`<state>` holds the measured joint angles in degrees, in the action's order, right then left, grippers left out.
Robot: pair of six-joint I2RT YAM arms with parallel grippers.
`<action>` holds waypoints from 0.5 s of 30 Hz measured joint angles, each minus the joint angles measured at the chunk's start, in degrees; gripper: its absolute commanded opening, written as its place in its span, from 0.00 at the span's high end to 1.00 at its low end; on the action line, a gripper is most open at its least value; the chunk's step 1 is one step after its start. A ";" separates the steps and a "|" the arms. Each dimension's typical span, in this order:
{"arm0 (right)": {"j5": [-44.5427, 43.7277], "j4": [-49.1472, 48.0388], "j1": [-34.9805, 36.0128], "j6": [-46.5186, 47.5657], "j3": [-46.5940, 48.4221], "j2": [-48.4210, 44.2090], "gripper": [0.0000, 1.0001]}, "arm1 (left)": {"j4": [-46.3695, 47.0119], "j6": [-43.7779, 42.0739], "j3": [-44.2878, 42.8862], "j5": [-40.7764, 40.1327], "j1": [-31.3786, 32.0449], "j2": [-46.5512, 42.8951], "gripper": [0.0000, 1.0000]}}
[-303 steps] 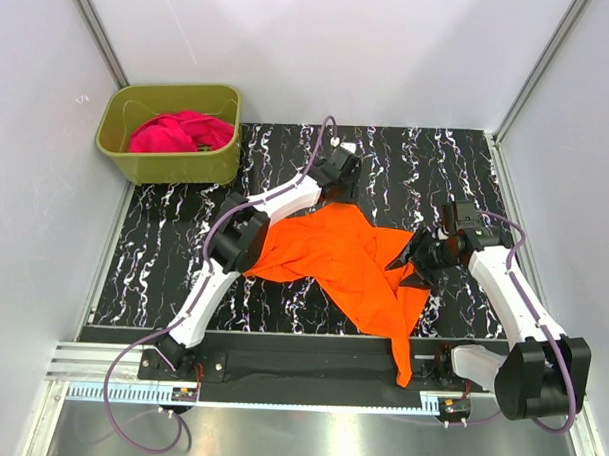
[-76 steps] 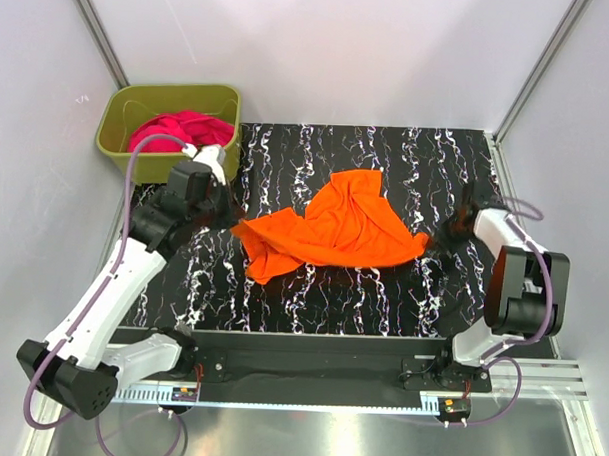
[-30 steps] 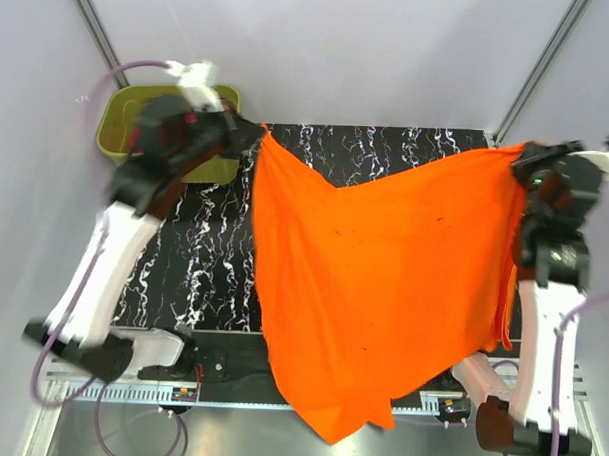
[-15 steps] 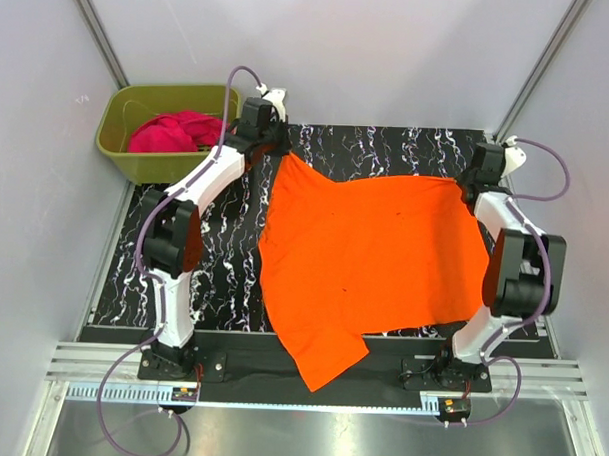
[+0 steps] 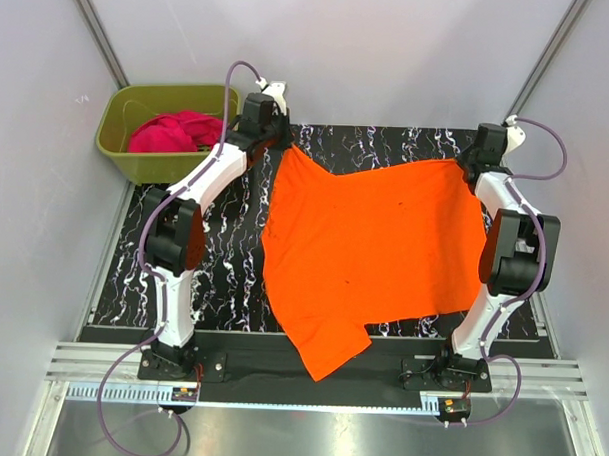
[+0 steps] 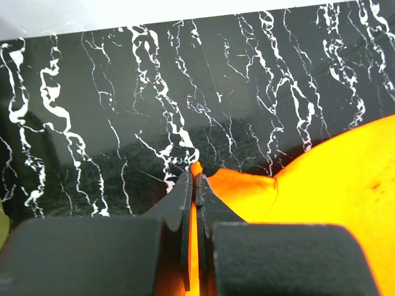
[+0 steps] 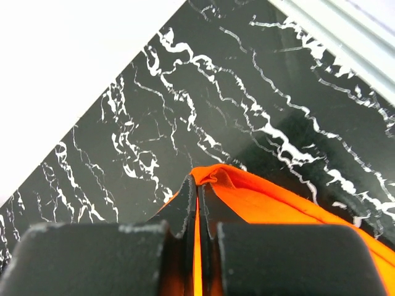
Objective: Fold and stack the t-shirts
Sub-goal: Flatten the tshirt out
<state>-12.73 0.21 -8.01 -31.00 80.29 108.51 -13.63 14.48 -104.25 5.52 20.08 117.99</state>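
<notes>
The orange t-shirt [image 5: 374,245] is held stretched over the black marbled mat [image 5: 214,235], its lower part hanging past the near edge. My left gripper [image 5: 283,148] is shut on the shirt's far left corner; in the left wrist view orange cloth [image 6: 321,185] is pinched between the closed fingers of that gripper [image 6: 195,180]. At the far right corner my right gripper [image 5: 466,166] is shut on the shirt too, and the right wrist view shows the orange hem [image 7: 278,197] bunched at the tips of this gripper [image 7: 197,183]. The magenta-pink t-shirt [image 5: 173,131] sits crumpled in the tub.
An olive-green plastic tub [image 5: 122,162] stands at the back left, on the mat. White enclosure walls surround the table, with slanted metal posts [image 5: 91,25] at the back corners. A metal rail [image 5: 309,398] runs along the near edge by the arm bases.
Both grippers came down from holding the orange t-shirt stretched high in the air to the mat's far edge. The shirt is now stretched out with its far edge held up off the mat and has shifted slightly farther back.
</notes>
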 measured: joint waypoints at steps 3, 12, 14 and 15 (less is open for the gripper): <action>-0.24 1.55 -0.76 0.55 1.11 0.00 1.00 | -0.04 1.11 0.02 -0.07 0.00 -0.07 1.00; 0.52 6.73 -3.54 1.49 3.32 0.76 1.00 | -0.02 2.93 0.00 0.02 0.13 -0.09 1.00; 1.51 9.40 -3.56 1.36 5.90 2.05 1.00 | -0.15 3.50 0.00 0.02 0.50 -0.09 1.00; 1.97 11.41 -3.56 1.16 7.72 2.99 1.00 | -0.35 3.67 0.00 0.04 0.63 -0.15 1.00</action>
<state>-10.76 11.62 -11.57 -29.85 88.01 111.50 -13.98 18.15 -104.25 5.56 20.71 117.84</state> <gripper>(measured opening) 0.012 0.017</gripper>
